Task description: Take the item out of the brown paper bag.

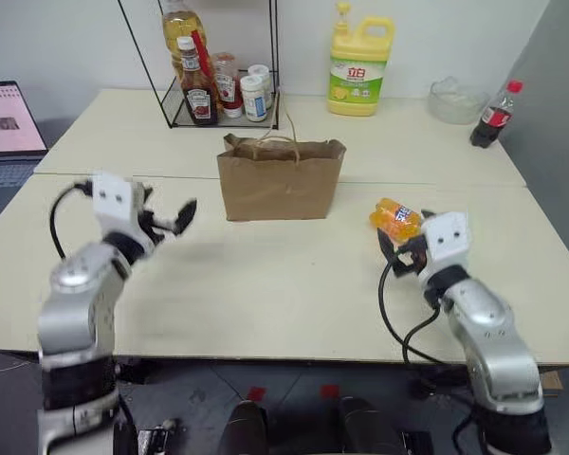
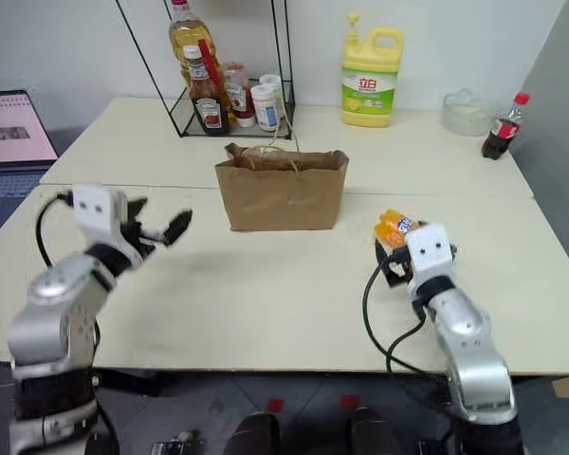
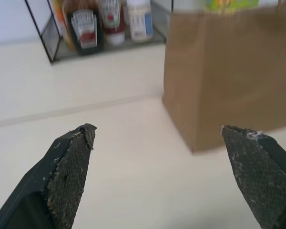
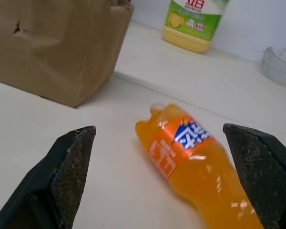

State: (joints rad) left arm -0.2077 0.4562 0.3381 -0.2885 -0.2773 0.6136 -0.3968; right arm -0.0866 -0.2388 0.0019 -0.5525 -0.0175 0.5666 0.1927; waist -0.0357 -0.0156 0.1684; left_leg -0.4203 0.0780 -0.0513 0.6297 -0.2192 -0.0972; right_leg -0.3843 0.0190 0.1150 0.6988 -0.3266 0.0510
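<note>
Bare table [image 1: 266,284] between grippers; only brown paper bag [image 1: 281,180] stands ahead.

My right gripper [image 1: 395,248] sits at six o'clock of the item [image 1: 395,219], and one of its fingers shows to the left of my own wrist block. The brown paper bag [image 1: 280,179] hides its inside from me. On my left wrist camera the detergent jug [image 3: 233,4] is cut off at twelve o'clock. The rack jars' labels [image 1: 253,92] are too small to read.

Orange drink bottle [image 4: 190,162] on its side on the table, right of upright brown paper bag [image 1: 280,180].
</note>
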